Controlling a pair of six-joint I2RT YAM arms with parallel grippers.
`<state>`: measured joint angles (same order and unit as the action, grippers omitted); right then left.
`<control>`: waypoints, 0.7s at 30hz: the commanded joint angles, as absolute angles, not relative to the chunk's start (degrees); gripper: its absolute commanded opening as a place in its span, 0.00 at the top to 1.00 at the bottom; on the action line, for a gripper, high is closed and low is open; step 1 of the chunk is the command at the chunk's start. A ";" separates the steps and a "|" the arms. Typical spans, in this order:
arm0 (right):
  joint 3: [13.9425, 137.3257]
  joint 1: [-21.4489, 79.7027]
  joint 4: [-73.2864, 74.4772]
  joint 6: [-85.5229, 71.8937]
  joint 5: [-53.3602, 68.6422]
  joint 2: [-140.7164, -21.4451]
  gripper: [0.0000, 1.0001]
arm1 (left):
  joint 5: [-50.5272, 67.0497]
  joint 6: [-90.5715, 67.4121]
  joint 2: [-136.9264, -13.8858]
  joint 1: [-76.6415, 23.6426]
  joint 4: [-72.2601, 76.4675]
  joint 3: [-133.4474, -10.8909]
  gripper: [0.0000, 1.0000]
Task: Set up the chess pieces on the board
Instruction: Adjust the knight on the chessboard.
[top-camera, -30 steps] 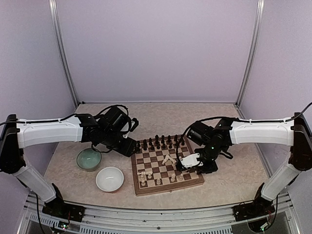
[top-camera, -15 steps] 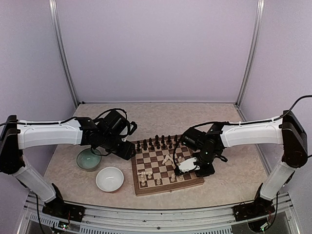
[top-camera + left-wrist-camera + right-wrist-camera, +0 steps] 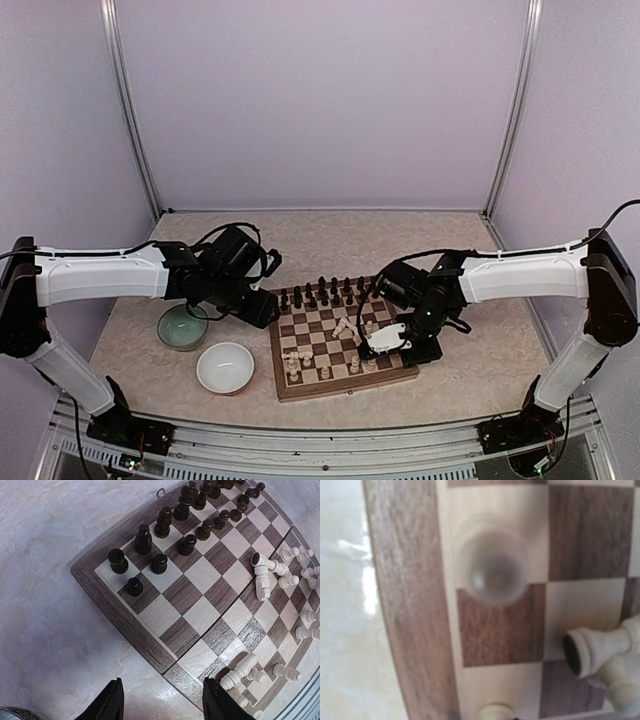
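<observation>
Plainly the job was about half done. The board (image 3: 345,388) lay mid-table, the dark pieces (image 3: 330,292) standing in two rows along its far side, while the cream pieces (image 3: 345,326) were a muddle: some upright near the front, several toppled mid-board. The right gripper (image 3: 385,340) hung low over the near right squares, above a blurred cream piece (image 3: 492,572) standing by the border; whether its jaws were apart I couldn't tell. The left gripper (image 3: 162,690) hovered off the far left corner, fingers apart and empty. A green bowl (image 3: 183,326) and a white bowl (image 3: 225,367) sat left of the board on the mottled beige tabletop (image 3: 470,370), with pale lilac walls (image 3: 320,100) around.
</observation>
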<state>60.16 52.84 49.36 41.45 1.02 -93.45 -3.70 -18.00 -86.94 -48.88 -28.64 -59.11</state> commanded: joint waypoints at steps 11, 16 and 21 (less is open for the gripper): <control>63.46 52.29 49.66 40.88 2.55 -91.86 0.97 | -2.98 -19.14 -87.97 -50.71 -26.55 -58.36 0.46; 64.31 52.22 49.50 41.42 1.05 -92.72 0.98 | -2.85 -19.27 -88.31 -50.97 -26.24 -58.19 0.46; 63.52 51.09 47.86 42.10 -1.01 -93.64 0.99 | -2.86 -19.42 -88.63 -51.54 -26.03 -58.01 0.46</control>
<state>63.29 52.23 49.17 41.30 0.97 -93.14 -3.31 -19.09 -87.83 -50.85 -27.40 -58.83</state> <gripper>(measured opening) 0.084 0.541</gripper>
